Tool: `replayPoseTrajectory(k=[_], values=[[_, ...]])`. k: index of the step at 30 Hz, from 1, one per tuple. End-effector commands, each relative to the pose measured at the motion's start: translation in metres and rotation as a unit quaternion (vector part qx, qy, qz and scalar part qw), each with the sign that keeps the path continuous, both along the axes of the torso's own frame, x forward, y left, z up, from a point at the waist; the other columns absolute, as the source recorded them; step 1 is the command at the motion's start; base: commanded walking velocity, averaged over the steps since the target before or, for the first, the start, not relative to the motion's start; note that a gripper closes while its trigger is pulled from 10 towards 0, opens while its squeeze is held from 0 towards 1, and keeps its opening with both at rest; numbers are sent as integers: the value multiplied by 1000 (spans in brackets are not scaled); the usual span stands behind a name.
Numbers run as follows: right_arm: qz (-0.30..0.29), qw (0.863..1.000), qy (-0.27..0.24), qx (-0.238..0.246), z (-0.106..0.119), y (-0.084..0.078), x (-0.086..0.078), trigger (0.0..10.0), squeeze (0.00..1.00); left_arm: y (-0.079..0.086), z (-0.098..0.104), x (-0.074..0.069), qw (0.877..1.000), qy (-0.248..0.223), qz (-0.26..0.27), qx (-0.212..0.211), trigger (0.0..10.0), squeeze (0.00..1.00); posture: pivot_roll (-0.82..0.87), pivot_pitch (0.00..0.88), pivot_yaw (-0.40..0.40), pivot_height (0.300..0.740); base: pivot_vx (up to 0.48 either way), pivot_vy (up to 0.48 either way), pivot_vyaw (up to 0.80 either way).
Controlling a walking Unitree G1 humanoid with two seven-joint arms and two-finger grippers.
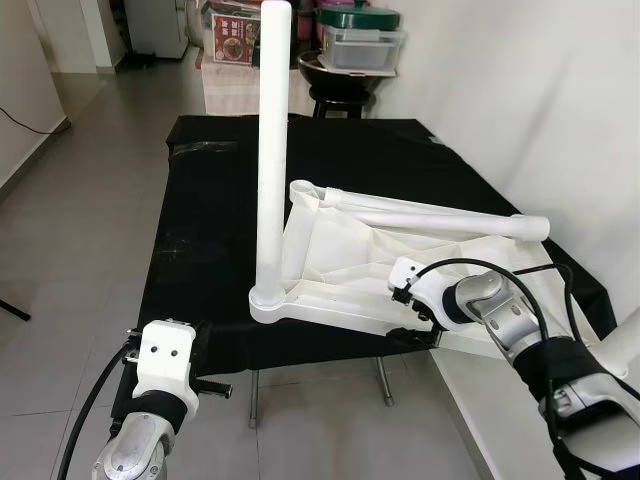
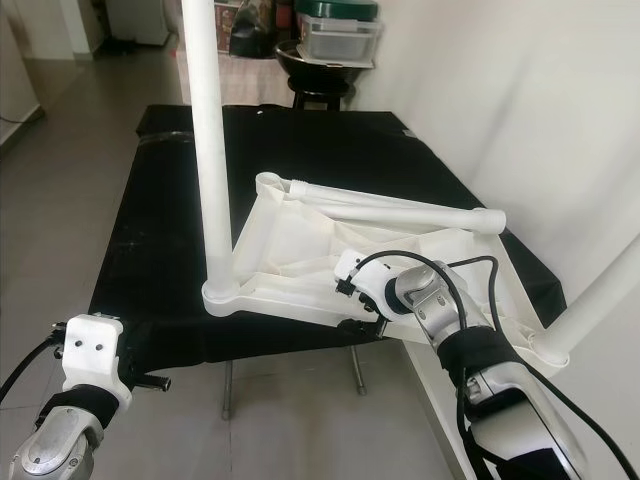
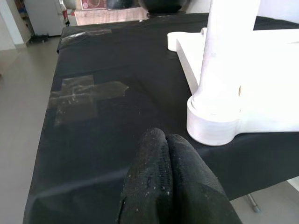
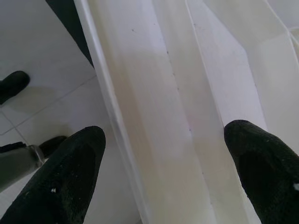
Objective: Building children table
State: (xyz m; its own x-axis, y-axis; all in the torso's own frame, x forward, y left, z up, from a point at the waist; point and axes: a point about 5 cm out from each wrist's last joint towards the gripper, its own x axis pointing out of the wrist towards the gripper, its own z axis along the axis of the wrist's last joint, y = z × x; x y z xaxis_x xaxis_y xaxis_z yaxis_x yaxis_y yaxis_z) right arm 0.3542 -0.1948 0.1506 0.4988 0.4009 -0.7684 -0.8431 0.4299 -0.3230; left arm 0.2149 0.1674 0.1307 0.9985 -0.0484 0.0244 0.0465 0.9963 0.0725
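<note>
Grey tiled floor (image 1: 90, 180), white wall (image 1: 520, 90), black-covered work table (image 1: 210, 200) in daylight

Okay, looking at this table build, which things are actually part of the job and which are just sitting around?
Part of the job:
white tabletop, upside down
upright leg in its corner socket
loose leg lying across it
right end effector, open astride the tabletop's edge

Just lying about:
black-covered table
boxes behind
clear tape patch

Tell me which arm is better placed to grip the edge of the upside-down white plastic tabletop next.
Right. The right gripper already has its jaws open astride the upside-down white plastic tabletop edge; the left gripper is shut, off beside the upright white leg.
</note>
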Motion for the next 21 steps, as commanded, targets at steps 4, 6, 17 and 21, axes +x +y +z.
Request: replayPoseTrajectory(k=[4,6,17,21], values=[[56,998,-1,27,13,9,2,10000,0,-2,0,-5,1000,8,-6,7,10000,0,-200,77,-110,740,0,0,0],[104,994,8,42,22,13,-3,10000,0,-3,0,-7,1000,10,-5,4,10000,0,-197,86,-114,740,0,0,0],[96,993,57,-37,5,3,-7,10000,0,-5,1,-10,1000,13,-5,-4,10000,0,-196,94,-124,740,0,0,0],[31,995,59,-78,-4,-6,1,10000,0,-6,1,-10,1000,13,-5,-6,10000,0,-197,93,-125,740,0,0,0]])
